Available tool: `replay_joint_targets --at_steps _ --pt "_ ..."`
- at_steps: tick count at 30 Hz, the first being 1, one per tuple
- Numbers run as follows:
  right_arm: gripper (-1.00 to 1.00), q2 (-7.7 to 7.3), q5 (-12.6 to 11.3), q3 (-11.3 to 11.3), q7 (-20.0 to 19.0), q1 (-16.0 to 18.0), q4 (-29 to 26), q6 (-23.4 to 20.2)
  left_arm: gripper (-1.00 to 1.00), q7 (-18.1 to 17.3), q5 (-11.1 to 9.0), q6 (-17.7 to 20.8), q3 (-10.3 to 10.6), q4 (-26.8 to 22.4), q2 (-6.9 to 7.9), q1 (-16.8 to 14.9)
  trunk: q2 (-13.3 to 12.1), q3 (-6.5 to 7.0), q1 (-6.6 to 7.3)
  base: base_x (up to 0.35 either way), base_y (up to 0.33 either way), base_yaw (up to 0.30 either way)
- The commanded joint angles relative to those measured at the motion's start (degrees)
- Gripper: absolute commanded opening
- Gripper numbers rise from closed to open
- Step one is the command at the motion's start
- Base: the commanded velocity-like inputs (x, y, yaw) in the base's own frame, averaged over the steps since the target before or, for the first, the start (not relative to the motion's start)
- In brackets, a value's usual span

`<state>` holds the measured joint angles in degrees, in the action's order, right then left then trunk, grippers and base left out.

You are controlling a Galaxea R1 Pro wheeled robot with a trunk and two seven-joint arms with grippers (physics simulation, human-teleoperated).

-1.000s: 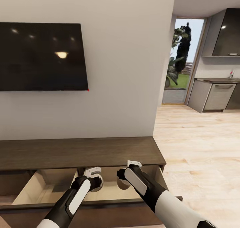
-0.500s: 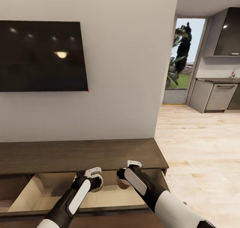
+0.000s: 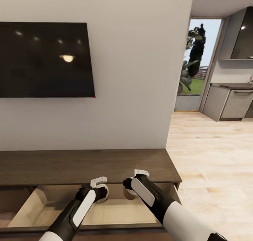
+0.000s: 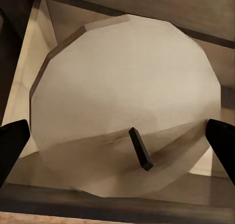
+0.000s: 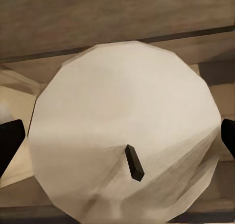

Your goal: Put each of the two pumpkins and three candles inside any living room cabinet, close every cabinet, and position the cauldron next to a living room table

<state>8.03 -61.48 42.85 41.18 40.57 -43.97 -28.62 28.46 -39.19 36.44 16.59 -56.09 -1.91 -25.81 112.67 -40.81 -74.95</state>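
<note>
The dark-brown cabinet (image 3: 88, 165) stands against the wall below me, its drawer (image 3: 116, 209) pulled out and showing a pale tan inside. Both arms reach over that drawer. My left gripper (image 3: 102, 191) is shut on a tan candle (image 4: 122, 101), whose dark wick (image 4: 140, 148) points at the camera; a black finger (image 4: 12, 145) shows at each side of it. My right gripper (image 3: 129, 189) is shut on another tan candle (image 5: 127, 126), with a black finger (image 5: 10, 143) at its edge. Both candles hang above the drawer's inside.
A large black TV (image 3: 45, 59) hangs on the white wall above the cabinet. To the right, pale wooden floor (image 3: 211, 156) leads to grey kitchen cupboards (image 3: 232, 103) and a glass door with a plant (image 3: 193, 68).
The whole view has shifted: the wall edge and doorway sit further right and the cabinet lower, so the camera moved. Both arms keep their pose, each still holding a candle.
</note>
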Motion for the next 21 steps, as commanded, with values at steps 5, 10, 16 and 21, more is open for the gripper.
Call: replay_joint_targets --at_steps 5,10,16,21 --pt "-1.0 -0.03 -0.3 0.2 0.4 0.1 -0.1 -0.1 -1.0 0.6 -0.6 0.0 0.1 -0.1 0.05 0.0 0.0 -0.06 0.0 0.113 -0.071 0.001" --pt "-1.0 -0.03 -0.4 0.1 0.3 0.1 0.0 0.0 -1.0 0.6 -0.5 0.0 0.3 -0.1 0.01 0.0 0.0 -0.06 0.0 0.015 -0.011 0.0" --pt "-1.0 -0.03 -0.4 0.1 0.3 0.1 0.0 0.0 -1.0 0.5 -0.6 0.0 0.3 -0.1 0.06 0.0 1.6 -0.78 -0.88 0.001 -0.001 0.0" --pt "-1.0 -0.03 -0.3 0.1 0.3 0.1 -0.1 0.0 -1.0 0.5 -0.6 0.0 0.2 -0.1 0.06 0.0 3.6 -1.68 -1.98 0.0 0.0 0.0"
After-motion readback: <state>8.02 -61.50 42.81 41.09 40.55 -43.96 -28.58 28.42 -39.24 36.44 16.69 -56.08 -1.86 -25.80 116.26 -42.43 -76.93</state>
